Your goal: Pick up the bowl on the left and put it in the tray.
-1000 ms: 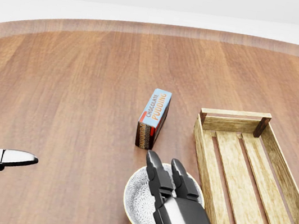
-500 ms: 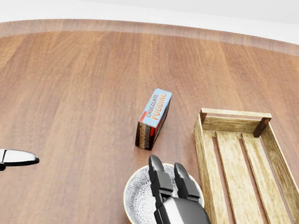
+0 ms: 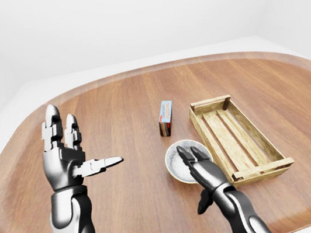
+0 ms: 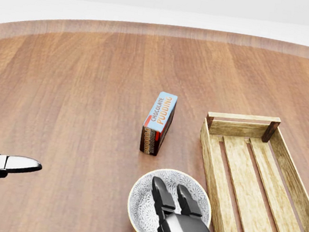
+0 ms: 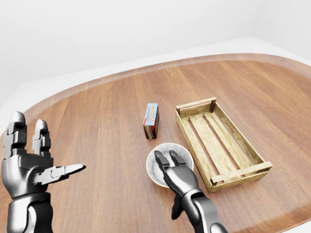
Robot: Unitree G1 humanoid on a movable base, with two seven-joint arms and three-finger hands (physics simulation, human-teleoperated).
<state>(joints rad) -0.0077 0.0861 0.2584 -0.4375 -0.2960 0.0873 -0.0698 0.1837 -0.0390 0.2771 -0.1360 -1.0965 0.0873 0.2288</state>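
A patterned white bowl (image 4: pixel 141 202) sits on the round wooden table, just left of the wooden slatted tray (image 4: pixel 210 154). My right hand (image 4: pixel 169 190) reaches in from the bottom of the head view. Its straight fingers lie over the bowl's right half and hide it, and it is open with nothing in it. In the left-eye view its thumb hangs below the bowl's near rim. My left hand (image 3: pixel 76 155) is raised at the left, open, fingers up and thumb pointing right, far from the bowl.
A chocolate pudding box (image 4: pixel 158 122) stands on edge just above the bowl in the head view, left of the tray's top corner. The tray holds nothing. The table's (image 3: pixel 111 100) rim curves round the scene.
My right hand has drawn back toward the bottom of the head view, uncovering more of the bowl. The left hand has barely shifted. Bowl, box and tray stay put.
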